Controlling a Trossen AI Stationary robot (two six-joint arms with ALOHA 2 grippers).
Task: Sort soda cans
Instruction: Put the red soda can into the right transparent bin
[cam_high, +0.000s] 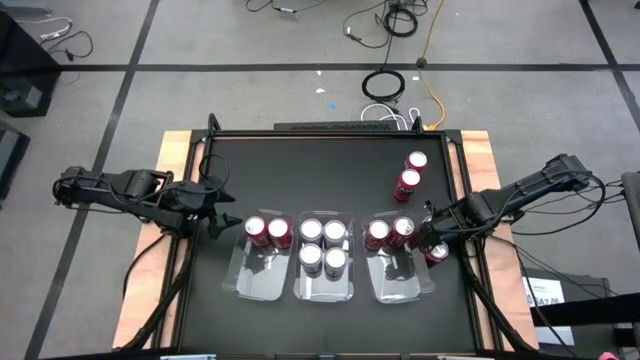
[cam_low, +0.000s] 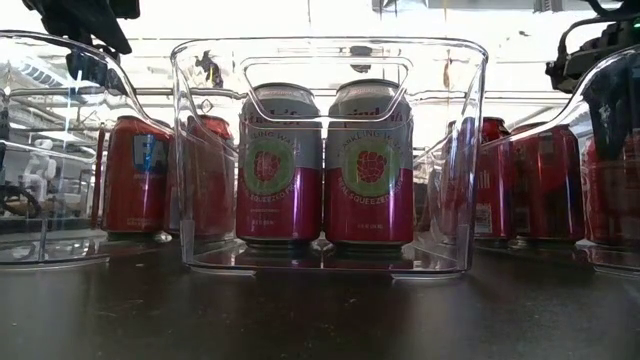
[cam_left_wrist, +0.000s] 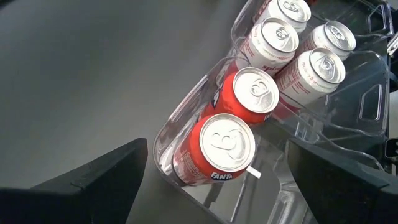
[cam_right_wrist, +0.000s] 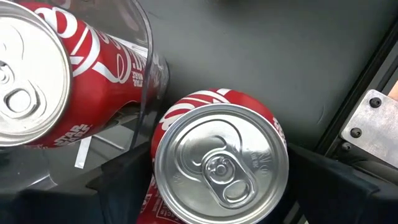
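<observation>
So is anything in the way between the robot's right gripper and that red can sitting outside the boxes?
No, nothing visible is. The right gripper hangs right over the loose red can, with open fingers on either side of its top. The right tray stands just beside the can; its clear wall is the only thing close by.

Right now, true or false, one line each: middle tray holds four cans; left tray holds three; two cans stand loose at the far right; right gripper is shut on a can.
1. The middle tray holds four cans. True.
2. The left tray holds three cans. False: two, the Fanta cans.
3. Two loose cans stand far right, outside every tray. False: three.
4. The right gripper is shut on a can. False: its fingers stand open, straddling a red can beside the right tray.
</observation>
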